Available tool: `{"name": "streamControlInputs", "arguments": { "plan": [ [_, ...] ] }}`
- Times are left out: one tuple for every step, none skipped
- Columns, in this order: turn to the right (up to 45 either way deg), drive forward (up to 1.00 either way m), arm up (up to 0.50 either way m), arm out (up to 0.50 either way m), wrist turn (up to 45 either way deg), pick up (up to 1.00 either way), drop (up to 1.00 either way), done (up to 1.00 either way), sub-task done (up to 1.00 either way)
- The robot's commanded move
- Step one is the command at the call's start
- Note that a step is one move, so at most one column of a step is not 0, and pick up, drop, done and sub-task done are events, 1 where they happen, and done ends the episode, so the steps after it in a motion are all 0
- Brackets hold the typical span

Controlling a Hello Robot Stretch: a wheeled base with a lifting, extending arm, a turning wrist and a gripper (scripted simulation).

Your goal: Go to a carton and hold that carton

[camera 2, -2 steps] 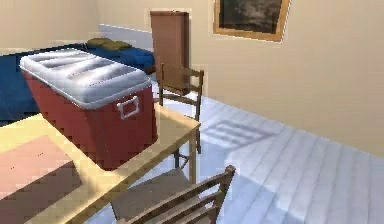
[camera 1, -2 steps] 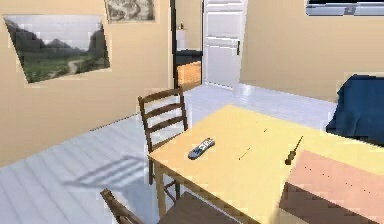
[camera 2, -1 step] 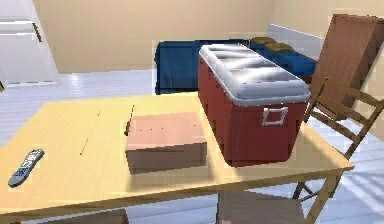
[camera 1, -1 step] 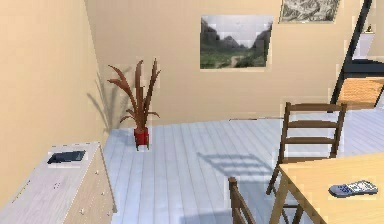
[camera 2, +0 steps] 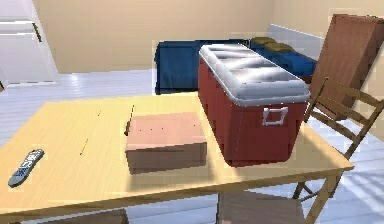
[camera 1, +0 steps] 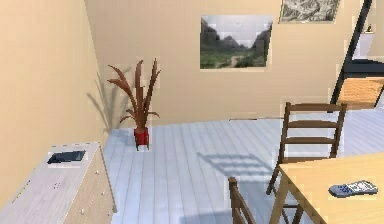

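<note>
Pincer's state: cannot tell. Seems done with the approach, carton on the table just beside a red cooler; yet to reach and hold.

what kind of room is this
Probably a bedroom and dining room in a house: a wooden table with a chair, what looks like a blue bed, and a landscape picture on the wall.
</note>
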Motion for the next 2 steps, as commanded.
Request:
{"name": "streamControlInputs", "arguments": {
  "plan": [
    [0.0,0.0,0.38,0.0,0.0,0.0,0.0,0.0,0.0],
    [0.0,0.0,0.0,0.42,0.0,0.0,0.0,0.0,0.0]
  ]
}}
